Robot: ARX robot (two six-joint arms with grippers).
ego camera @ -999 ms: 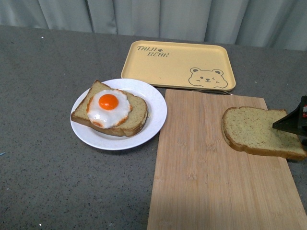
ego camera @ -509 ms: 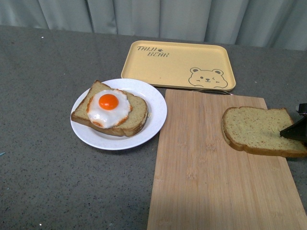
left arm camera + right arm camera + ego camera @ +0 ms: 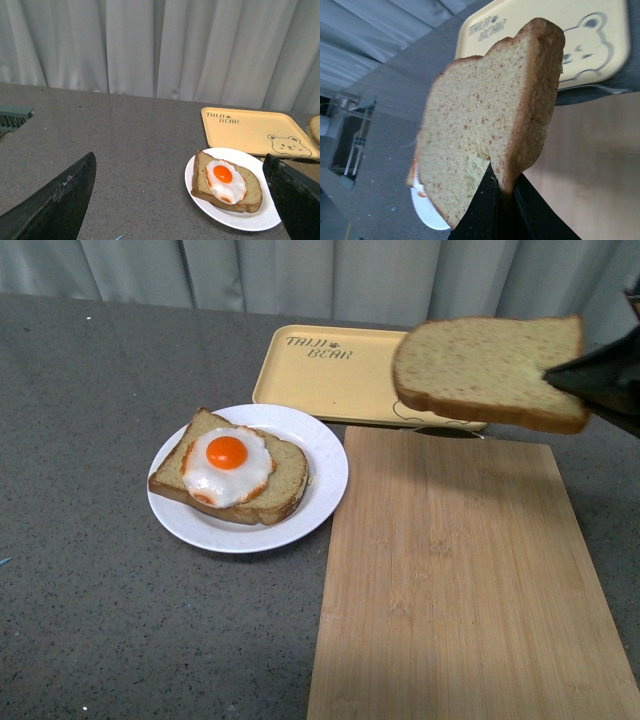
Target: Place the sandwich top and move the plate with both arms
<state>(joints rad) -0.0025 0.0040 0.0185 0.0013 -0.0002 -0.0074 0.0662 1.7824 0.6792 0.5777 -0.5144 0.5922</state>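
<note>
While one plain slice, the sandwich top (image 3: 488, 368), hangs in the air over the far end of the wooden board (image 3: 450, 580), a second slice (image 3: 285, 480) carrying the single fried egg (image 3: 227, 465) lies on the one white plate (image 3: 325, 475), which sits on the grey table (image 3: 90, 440) just beside the board's left edge. One yellow tray (image 3: 330, 380) with a bear drawing lies just past the board's far edge. Half a second ago the sandwich top lay flat on the right side of the board; now it is clear of the wood, held roughly level and overlapping the tray's right half in the front view. The plate, the egg slice and the tray lie where they did. The right gripper (image 3: 550, 375) reaches in from beyond the board's right side, its two black fingers pinching the sandwich top by its right-hand crust, one above and one below. The left gripper (image 3: 178, 157) shows only in its own wrist view: its fingers (image 3: 60, 200) are spread wide apart around nothing, raised above the table, with the plate ahead of them.
</note>
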